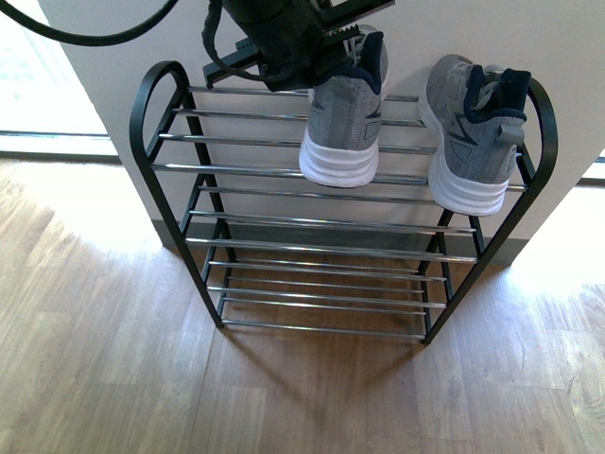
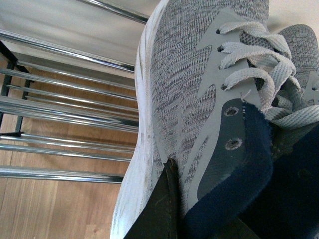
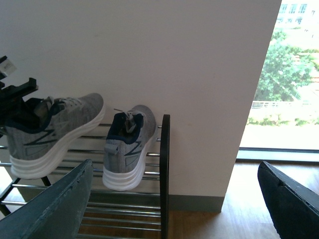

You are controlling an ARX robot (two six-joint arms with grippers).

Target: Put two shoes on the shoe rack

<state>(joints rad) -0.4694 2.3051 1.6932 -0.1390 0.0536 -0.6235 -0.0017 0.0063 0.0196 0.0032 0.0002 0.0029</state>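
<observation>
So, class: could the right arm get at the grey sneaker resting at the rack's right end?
Probably yes. The right gripper is open and empty, with nothing between it and the resting sneaker; only the shoe rack end frame stands close. The left gripper holds the other sneaker apart.

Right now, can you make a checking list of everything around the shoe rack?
Surface: wooden floor; the shoe rack stands on it by the wall.
Job's things: held sneaker at the top tier, cannot tell if it rests there; second sneaker rests on the top tier, nearer the right end.
Clutter: nothing seen.
Grippers: left pincer shut on the held sneaker's collar; right pincer open, empty.
Cables: black cable loops above the rack's left side.
Surroundings: white wall; window showing trees.
</observation>
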